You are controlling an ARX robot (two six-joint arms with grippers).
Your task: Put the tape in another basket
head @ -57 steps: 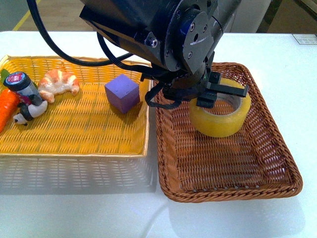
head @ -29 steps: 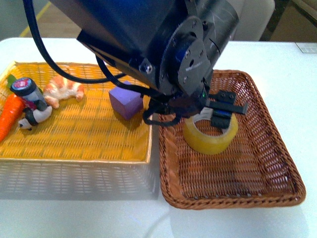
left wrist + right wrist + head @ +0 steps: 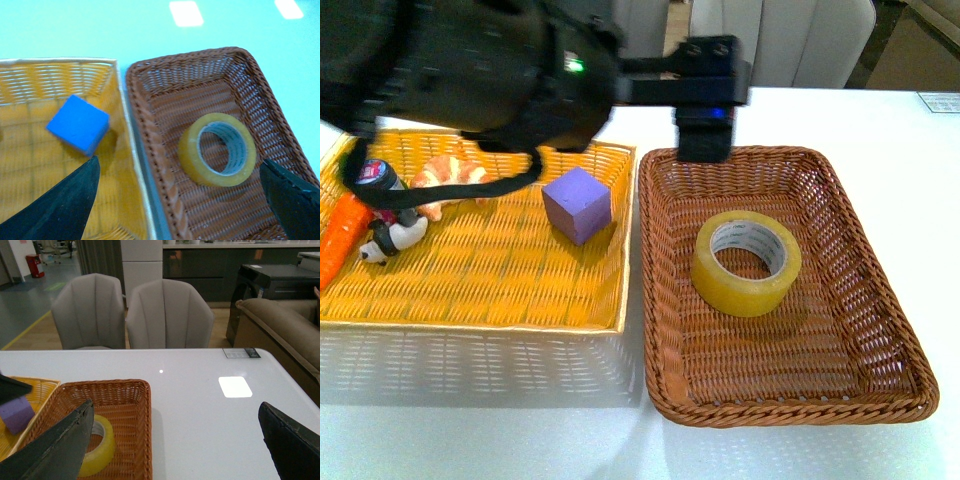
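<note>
White tabletop point(image 3: 880, 130) carries everything here, glossy enough to mirror ceiling lights in the wrist views. On it sit two woven trays side by side, their long rims touching or nearly so. The bright yellow woven tray point(image 3: 470, 290) lies on the robot's left; the dark brown wicker basket point(image 3: 880, 310), rectangular with rounded corners and a thick braided rim, lies on its right.

Above the yellow tray and the far left corner of the basket hangs the robot's black left arm point(image 3: 470, 70), blurred, with its left gripper point(image 3: 180, 200) raised clear of the basket. In the left wrist view the two dark fingers point(image 3: 60, 205) stand spread wide at either edge of the picture, with nothing between them. The right gripper point(image 3: 175, 450) shows only in its own wrist view, its fingers likewise parted far and empty, held well apart from the trays over bare table.

The wide roll of translucent yellowish packing tape point(image 3: 746, 262), with a white inner core, lies flat on the basket floor, hole upward, roughly in the middle and somewhat toward the far end, touching no wall.

In the yellow tray a purple cube point(image 3: 578, 204) rests near the basket side. Further left are a croissant point(image 3: 450, 178), an orange carrot point(image 3: 342, 240), and a small black-and-white figure point(image 3: 392, 236) beside a dark little jar point(image 3: 378, 180).
</note>
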